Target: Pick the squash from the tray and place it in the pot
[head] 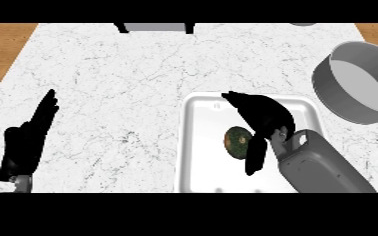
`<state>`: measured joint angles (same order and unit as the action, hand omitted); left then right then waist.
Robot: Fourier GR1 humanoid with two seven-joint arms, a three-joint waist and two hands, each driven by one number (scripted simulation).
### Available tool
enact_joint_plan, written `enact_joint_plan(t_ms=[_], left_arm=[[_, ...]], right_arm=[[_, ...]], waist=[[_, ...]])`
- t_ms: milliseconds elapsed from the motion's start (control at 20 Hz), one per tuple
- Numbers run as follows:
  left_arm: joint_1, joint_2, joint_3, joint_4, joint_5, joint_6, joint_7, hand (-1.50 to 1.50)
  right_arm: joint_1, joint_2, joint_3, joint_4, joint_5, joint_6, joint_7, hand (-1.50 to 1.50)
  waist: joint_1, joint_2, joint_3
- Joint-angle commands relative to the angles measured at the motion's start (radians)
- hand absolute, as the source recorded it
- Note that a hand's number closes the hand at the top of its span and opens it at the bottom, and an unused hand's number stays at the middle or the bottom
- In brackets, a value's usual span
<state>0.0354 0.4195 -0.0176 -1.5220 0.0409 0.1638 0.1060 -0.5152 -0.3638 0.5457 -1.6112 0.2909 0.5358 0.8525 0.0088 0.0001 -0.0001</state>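
1. The right hand (264, 114) is over the white tray (201, 145). Its fingers are stretched out and its thumb is spread wide, so it's open with nothing in its hold.
2. The squash (235, 143) lies on the tray floor. It sits just beside the thumb, tucked into the gap between thumb and fingers, on the side away from the forearm. I can't tell whether the thumb is touching it or only near.
3. The fingers aren't curled around it. I'd call this the moment before the grasp, so the pick is not done yet.
4. The pot (322, 86) stands well apart from the hand, out past the back of it and beyond the tray's far corner. I can't see anything inside it from here.
5. Progress, as I judge it: the approach is made and everything else is left. The hand has to close on the squash, lift it clear of the tray rim, carry it over to the pot and let go.
6. The left hand (26, 140) rests open, fingers up, at the left edge of the worktop (118, 70), well away from the action.
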Motion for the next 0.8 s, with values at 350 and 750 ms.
enact_joint_plan(t_ms=[350,750], left_arm=[[0.053,-0.041,0.03,-0.076,-0.056,-0.007,0.013,0.0],[-0.004,-0.066,0.069,-0.041,-0.086,-0.064,0.039,0.0]], right_arm=[[0.14,0.096,0.041,-0.013,0.156,0.028,0.044,-1.5],[0.116,0.125,-0.039,0.122,0.286,0.071,-0.093,-1.5]], waist=[[-0.007,-0.002,0.0],[-0.006,-0.001,0.0]])
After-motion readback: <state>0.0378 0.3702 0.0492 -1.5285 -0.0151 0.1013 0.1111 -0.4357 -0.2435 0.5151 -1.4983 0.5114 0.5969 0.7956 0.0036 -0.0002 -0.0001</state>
